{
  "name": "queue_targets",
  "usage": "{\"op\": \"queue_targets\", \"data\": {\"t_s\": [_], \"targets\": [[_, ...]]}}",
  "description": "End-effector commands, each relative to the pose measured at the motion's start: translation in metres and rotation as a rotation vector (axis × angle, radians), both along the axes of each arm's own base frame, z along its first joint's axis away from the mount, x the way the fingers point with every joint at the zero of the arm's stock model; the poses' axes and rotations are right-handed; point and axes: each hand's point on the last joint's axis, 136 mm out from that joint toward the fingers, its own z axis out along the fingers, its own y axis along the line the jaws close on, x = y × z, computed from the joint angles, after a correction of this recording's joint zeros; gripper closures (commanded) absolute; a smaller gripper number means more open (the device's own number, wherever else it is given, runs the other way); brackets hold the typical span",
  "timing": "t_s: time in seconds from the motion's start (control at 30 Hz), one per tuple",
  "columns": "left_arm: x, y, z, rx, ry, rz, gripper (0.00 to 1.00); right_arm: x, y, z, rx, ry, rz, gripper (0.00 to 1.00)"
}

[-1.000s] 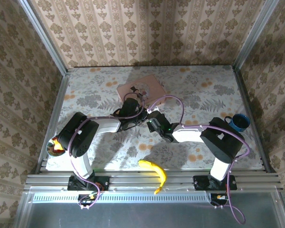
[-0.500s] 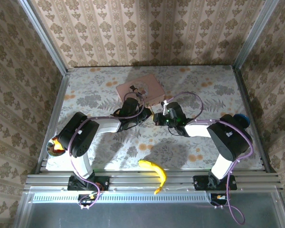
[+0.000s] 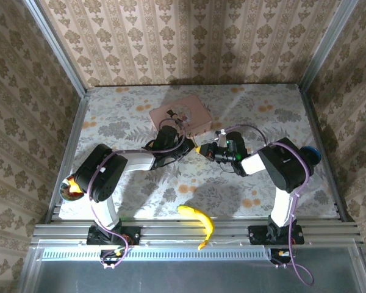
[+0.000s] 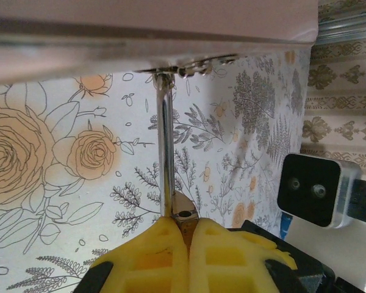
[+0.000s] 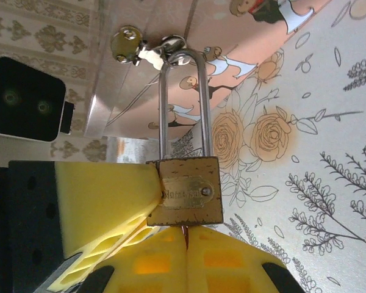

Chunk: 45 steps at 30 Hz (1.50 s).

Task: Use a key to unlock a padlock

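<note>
The small brass padlock (image 5: 186,191) hangs by its silvery shackle (image 5: 183,104) from the clasp (image 5: 169,47) of the pink tin (image 3: 180,113). My left gripper (image 4: 182,227) is shut on the padlock's body, and its yellow finger (image 5: 104,195) presses the lock from the left in the right wrist view. My right gripper (image 5: 186,237) is shut right under the lock on the key (image 5: 184,230), of which a thin dark sliver shows at the lock's underside. From above, the left gripper (image 3: 184,146) and the right gripper (image 3: 206,151) meet at the padlock (image 3: 197,148), just in front of the tin.
A yellow banana (image 3: 198,221) lies near the front edge between the arm bases. A blue cup (image 3: 307,157) stands at the right wall, and a bowl with orange contents (image 3: 68,188) sits at the left edge. The enclosure's patterned walls ring the floral table (image 3: 262,116).
My right arm has turned its gripper at the padlock's underside, and the gripper has hardly shifted from its place. The left arm has held still on the lock.
</note>
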Motion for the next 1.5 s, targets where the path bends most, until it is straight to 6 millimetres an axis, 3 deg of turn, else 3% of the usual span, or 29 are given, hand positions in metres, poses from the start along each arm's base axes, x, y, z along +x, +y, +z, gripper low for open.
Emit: {"op": "queue_targets", "data": {"t_s": [0.0,0.33,0.5,0.57,0.67,0.93,1.27,1.47], "targets": [[-0.019,-0.007,-0.001,-0.026,0.048,-0.073,1.00,0.033,-0.025,0.008,0.100,-0.008,-0.174,1.00],[-0.019,-0.006,-0.008,-0.022,0.072,-0.068,0.97,0.038,-0.029,0.012,0.080,-0.020,-0.209,1.00],[-0.017,-0.007,-0.004,-0.018,0.060,-0.074,0.65,0.039,-0.031,0.012,0.058,-0.020,-0.218,1.00],[-0.016,-0.007,-0.002,-0.016,0.053,-0.073,0.57,0.039,-0.032,0.013,0.053,-0.022,-0.224,1.00],[-0.016,-0.005,0.000,-0.012,0.045,-0.070,0.55,0.038,-0.033,0.012,0.050,-0.019,-0.229,1.00],[-0.014,0.004,0.015,0.036,-0.028,-0.071,0.02,0.039,-0.035,0.010,0.044,-0.016,-0.239,1.00],[-0.014,0.031,0.043,0.164,-0.168,-0.042,0.00,0.040,-0.040,0.006,-0.006,-0.017,-0.256,1.00],[-0.012,0.059,0.059,0.277,-0.253,0.009,0.00,0.039,-0.042,0.007,-0.074,-0.026,-0.249,1.00]]}}
